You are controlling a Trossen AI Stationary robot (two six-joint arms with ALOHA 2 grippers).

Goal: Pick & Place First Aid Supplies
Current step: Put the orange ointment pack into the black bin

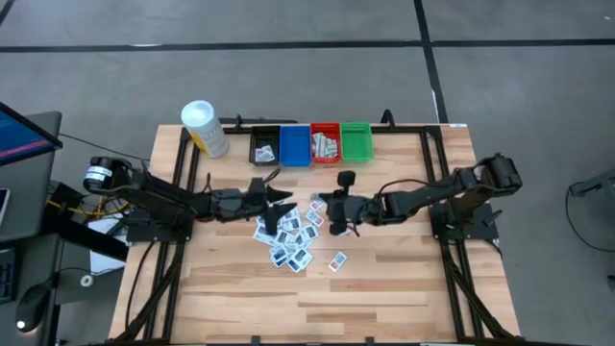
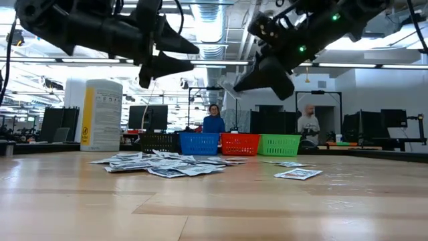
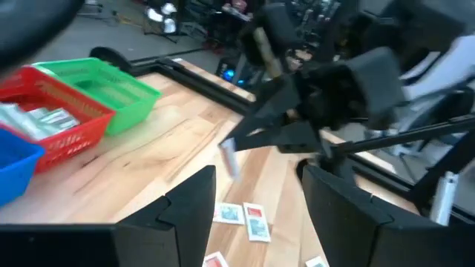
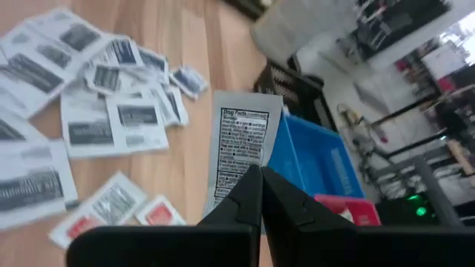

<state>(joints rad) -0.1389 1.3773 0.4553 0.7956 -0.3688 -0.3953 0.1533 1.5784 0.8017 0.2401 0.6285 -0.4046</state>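
Two dark robot arms meet above a pale wooden desk point(image 1: 384, 288) framed in black rails. The right claw point(image 4: 260, 194), fingers pressed together, pinches one flat white packet point(image 4: 239, 152) with dark printed text by its lower edge, lifted off the desk and hanging upright. The left claw point(image 3: 256, 196) hovers just beside it with fingers half open and nothing between them. Beneath and between the two claws lies a loose heap of first aid supplies point(image 1: 288, 235): small thin rectangular sachets, white with dark or blue marks, some with red, overlapping on the wood grain; one sachet point(image 1: 337, 260) lies apart nearer the front edge. Along the far rail stand four small slatted plastic bins touching side by side: black point(image 1: 263, 146), blue point(image 1: 294, 146), red point(image 1: 325, 144) and green point(image 1: 356, 141); the black and red hold packets. A white cylindrical container point(image 1: 204, 128) with a yellow stripe stands left of the black bin. People show in the room beyond the desk.
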